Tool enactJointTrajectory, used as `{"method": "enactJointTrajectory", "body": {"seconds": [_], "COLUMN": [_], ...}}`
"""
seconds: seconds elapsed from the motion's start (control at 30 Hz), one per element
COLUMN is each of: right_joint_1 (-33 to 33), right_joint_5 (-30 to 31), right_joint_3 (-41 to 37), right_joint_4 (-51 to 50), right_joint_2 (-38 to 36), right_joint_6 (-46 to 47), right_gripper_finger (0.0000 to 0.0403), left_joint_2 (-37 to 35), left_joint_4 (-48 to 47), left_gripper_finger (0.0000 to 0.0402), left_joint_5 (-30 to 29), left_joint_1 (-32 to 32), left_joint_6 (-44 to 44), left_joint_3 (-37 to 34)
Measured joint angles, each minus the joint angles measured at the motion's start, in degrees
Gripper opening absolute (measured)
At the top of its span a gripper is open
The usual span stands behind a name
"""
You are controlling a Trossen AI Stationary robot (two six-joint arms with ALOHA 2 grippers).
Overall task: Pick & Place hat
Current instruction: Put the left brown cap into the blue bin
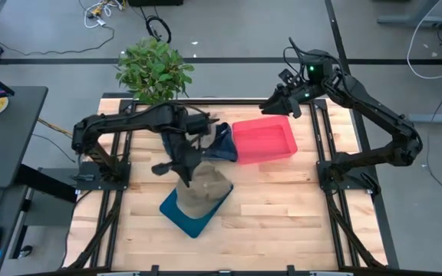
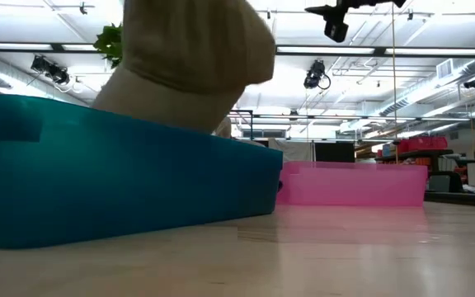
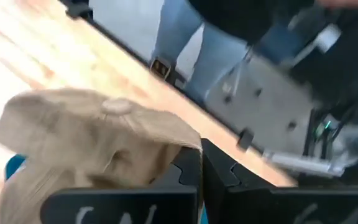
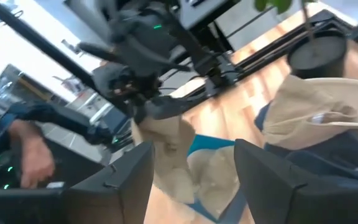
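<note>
I have the left hand clamped on a tan hat over the blue bin near the counter's front edge, right hand apart at the back edge; letting go off-centre could drape it over the rim.

Grey floor around a light wood-plank surface, loose cables at the top of the high view. Potted plant at the surface's top-left edge. Dark desk on the left of the frame. Low view: open ceiling with beams and light strips, red bins on shelving far right.
</note>
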Motion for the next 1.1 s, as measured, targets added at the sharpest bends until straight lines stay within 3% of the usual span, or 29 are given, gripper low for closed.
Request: {"method": "enactJointTrajectory", "body": {"seconds": [0.27,0.73,1.1], "right_joint_1": [0.0,1.8,1.8], "right_joint_5": [3.4,8.5,8.3], "right_joint_3": [0.0,0.0,0.0], "right_joint_4": [2.4,4.8,5.1], "right_joint_2": [0.0,0.6,1.6], "right_joint_6": [4.2,6.3,5.9], "right_gripper_finger": [0.0219,0.0219,0.0219], "left_joint_2": [0.0,-3.9,-1.1], "left_joint_4": [-3.9,-7.6,-5.6], "left_gripper_finger": [0.0001,0.0001,0.0001], "left_joint_5": [-10.3,-8.8,-7.3], "left_joint_1": [-3.0,-5.2,-7.9], "left_joint_6": [6.8,8.0,8.0], "left_joint_3": [0.0,0.0,0.0]}}
